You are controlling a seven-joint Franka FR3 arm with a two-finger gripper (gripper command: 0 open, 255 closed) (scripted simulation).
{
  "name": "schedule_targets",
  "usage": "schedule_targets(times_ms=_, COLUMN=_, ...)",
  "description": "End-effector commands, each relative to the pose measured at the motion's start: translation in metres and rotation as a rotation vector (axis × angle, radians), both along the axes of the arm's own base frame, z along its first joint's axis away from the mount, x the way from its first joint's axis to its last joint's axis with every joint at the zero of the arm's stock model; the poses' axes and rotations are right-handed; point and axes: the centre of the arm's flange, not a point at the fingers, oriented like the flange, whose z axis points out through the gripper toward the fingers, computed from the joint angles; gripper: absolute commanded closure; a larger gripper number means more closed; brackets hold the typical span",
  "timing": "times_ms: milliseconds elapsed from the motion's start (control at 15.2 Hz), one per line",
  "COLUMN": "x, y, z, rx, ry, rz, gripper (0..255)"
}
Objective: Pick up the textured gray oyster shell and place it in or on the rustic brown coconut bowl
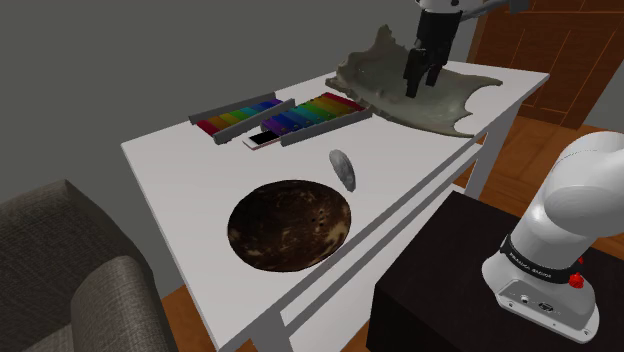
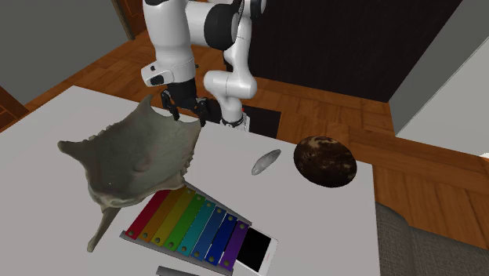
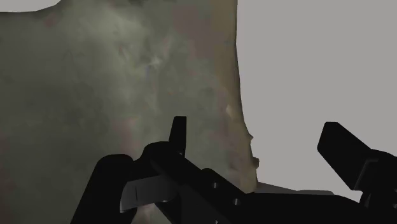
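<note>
A large grey-green, rough shell with a spiky rim (image 1: pixel 400 85) (image 2: pixel 137 161) (image 3: pixel 114 83) lies at the far end of the white table (image 1: pixel 180 190). My gripper (image 1: pixel 416 85) (image 2: pixel 185 111) (image 3: pixel 257 143) hangs open just above that shell's rim; the rim's edge runs between the fingers, which stand apart from it. A small grey oval shell (image 1: pixel 342 168) (image 2: pixel 266 161) lies mid-table. Beside it sits the dark brown mottled bowl (image 1: pixel 290 222) (image 2: pixel 325 161), with nothing in it.
Two rainbow xylophones (image 1: pixel 238 118) (image 1: pixel 315 115) with a phone (image 1: pixel 265 138) between them lie between the big shell and the bowl. A grey sofa (image 1: pixel 60 270) stands beside the table, and the black stand (image 1: pixel 450 290) below.
</note>
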Motion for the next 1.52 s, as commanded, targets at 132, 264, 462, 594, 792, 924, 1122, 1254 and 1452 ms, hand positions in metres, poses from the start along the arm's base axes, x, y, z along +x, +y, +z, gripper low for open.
schedule_targets(times_ms=132, x=-0.002, y=0.022, z=-0.008, rx=0.023, ry=0.006, rz=-0.041, gripper=0)
schedule_targets(times_ms=264, x=-0.003, y=0.044, z=-0.016, rx=0.046, ry=0.012, rz=-0.082, gripper=0)
schedule_targets(times_ms=462, x=-0.003, y=0.078, z=-0.026, rx=0.08, ry=0.021, rz=-0.144, gripper=0)
schedule_targets(times_ms=594, x=-0.001, y=0.1, z=-0.033, rx=0.103, ry=0.027, rz=-0.185, gripper=0)
schedule_targets(times_ms=792, x=0.002, y=0.134, z=-0.041, rx=0.137, ry=0.036, rz=-0.246, gripper=0)
schedule_targets(times_ms=924, x=0.006, y=0.157, z=-0.046, rx=0.16, ry=0.041, rz=-0.287, gripper=0)
schedule_targets(times_ms=1122, x=0.013, y=0.19, z=-0.053, rx=0.194, ry=0.05, rz=-0.349, gripper=0)
schedule_targets(times_ms=1254, x=0.018, y=0.213, z=-0.057, rx=0.217, ry=0.056, rz=-0.39, gripper=0)
schedule_targets(times_ms=1452, x=0.023, y=0.229, z=-0.065, rx=0.232, ry=0.06, rz=-0.418, gripper=0)
